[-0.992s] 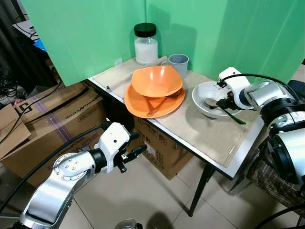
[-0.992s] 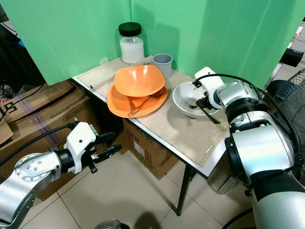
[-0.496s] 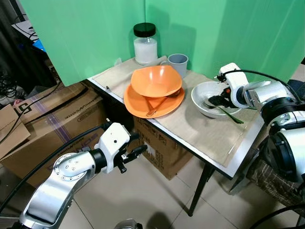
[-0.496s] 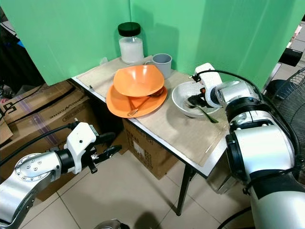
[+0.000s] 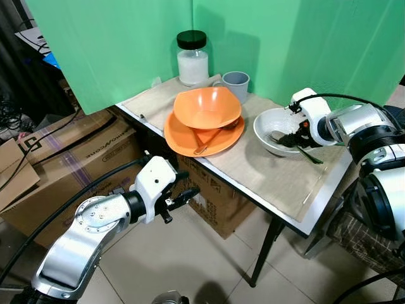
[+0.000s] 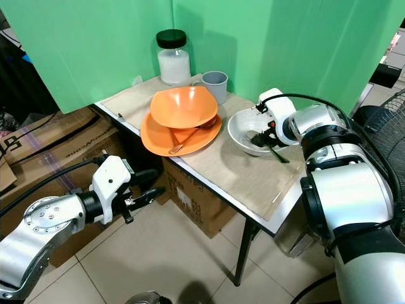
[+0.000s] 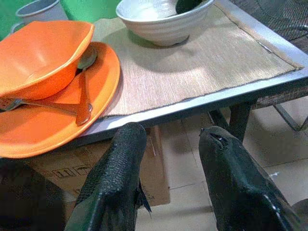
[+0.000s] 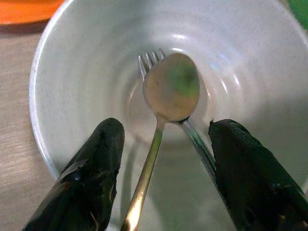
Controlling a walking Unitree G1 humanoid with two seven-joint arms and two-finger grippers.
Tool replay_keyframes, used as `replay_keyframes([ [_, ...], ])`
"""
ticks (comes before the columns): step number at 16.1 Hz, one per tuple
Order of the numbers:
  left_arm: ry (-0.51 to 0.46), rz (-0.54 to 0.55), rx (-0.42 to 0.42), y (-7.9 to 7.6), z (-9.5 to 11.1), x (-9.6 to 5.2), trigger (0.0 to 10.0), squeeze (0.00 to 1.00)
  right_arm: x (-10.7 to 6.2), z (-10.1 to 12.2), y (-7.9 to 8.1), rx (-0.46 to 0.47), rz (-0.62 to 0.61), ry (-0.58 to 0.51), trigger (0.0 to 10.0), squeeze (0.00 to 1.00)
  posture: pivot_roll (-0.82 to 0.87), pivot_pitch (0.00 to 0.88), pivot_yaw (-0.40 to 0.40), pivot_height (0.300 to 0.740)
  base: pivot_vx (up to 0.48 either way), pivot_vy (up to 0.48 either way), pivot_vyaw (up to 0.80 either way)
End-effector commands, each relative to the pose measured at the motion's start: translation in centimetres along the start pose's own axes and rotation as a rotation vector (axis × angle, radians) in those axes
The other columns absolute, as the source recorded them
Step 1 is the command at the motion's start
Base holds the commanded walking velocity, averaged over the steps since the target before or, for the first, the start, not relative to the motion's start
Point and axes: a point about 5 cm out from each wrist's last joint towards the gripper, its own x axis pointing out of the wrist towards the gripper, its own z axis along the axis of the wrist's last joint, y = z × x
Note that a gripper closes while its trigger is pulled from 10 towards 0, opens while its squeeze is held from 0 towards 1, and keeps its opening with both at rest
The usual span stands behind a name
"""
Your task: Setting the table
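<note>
Lately the left gripper (image 5: 183, 195) has lifted a little from its place a second ago; it hangs higher than the table top, off the near edge, at about 8 o'clock in the head view, fingers spread, nothing between them

Table (image 5: 316, 206) at centre: orange bowl (image 5: 207, 106) sits on the orange plate (image 5: 183, 136), a spoon (image 7: 83, 96) lying on that plate beside it. Jar (image 5: 193, 58) and grey mug (image 5: 236, 85) at 12 o'clock by the green screen

Right gripper (image 8: 163, 168) at 3 o'clock, over the white bowl (image 5: 269, 130). A second ago it was drawn back with a dark utensil near its tips; now its fingers are spread, straddling the fork (image 8: 149, 65) and spoon (image 8: 171, 91) lying inside the bowl, touching neither that I can tell

Judgement: cutlery not yet gripped; the reach into the bowl looks like the lead-in to lifting it out
</note>
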Motion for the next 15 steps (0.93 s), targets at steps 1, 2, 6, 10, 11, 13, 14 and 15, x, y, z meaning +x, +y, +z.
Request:
replay_keyframes([
  [1, 0.01, -0.009, 0.002, 0.08, -0.11, 0.09, 10.0, 0.0, -0.02, -0.42, -0.15, 0.006, 0.0, 0.021, 10.0, 0.0, 0.04, 0.0, 0.052, 0.74, 0.0, 0.0, 0.0],
  [2, 0.011, -0.013, 0.003, 0.09, -0.1, 0.11, 10.0, 0.0, 0.18, -0.84, -0.12, 0.019, -0.003, 0.035, 10.0, 0.0, 0.04, 0.0, 0.053, 0.74, 0.0, 0.0, 0.0],
  [6, 0.013, -0.014, 0.006, 0.13, -0.11, -0.03, 10.0, 0.0, 0.39, -1.16, -0.02, 0.05, -0.006, 0.035, 2.6, 0.0, 0.05, 0.0, 0.052, 0.74, 0.0, 0.0, 0.0],
  [10, 0.012, -0.014, 0.007, 0.08, -0.09, -0.04, 10.0, 0.0, 0.36, -1.06, 0.01, 0.044, -0.002, 0.034, 0.1, 0.0, 0.05, 0.0, 0.052, 0.74, 0.0, 0.0, 0.0],
  [11, 0.013, -0.013, 0.008, 0.1, -0.11, -0.09, 10.0, 0.0, 0.38, -1.06, 0.05, 0.037, 0.002, 0.037, 0.0, 0.0, 0.05, 0.0, 0.052, 0.74, 0.0, 0.0, 0.0],
  [13, 0.014, -0.014, 0.009, 0.1, -0.11, -0.08, 10.0, 0.0, 0.41, -1.08, 0.08, 0.033, 0.003, 0.039, 0.0, 0.0, 0.05, 0.0, 0.052, 0.74, 0.0, 0.0, 0.0],
  [14, 0.015, -0.015, 0.009, 0.08, -0.11, -0.04, 10.0, 0.0, 0.43, -1.11, 0.09, 0.027, 0.004, 0.042, 0.0, 0.0, 0.05, 0.0, 0.052, 0.74, 0.0, 0.0, 0.0],
  [15, 0.015, -0.016, 0.01, 0.07, -0.11, -0.02, 10.0, 0.0, 0.44, -1.12, 0.1, 0.025, 0.005, 0.043, 0.0, 0.0, 0.05, 0.0, 0.052, 0.74, 0.0, 0.0, 0.0],
])
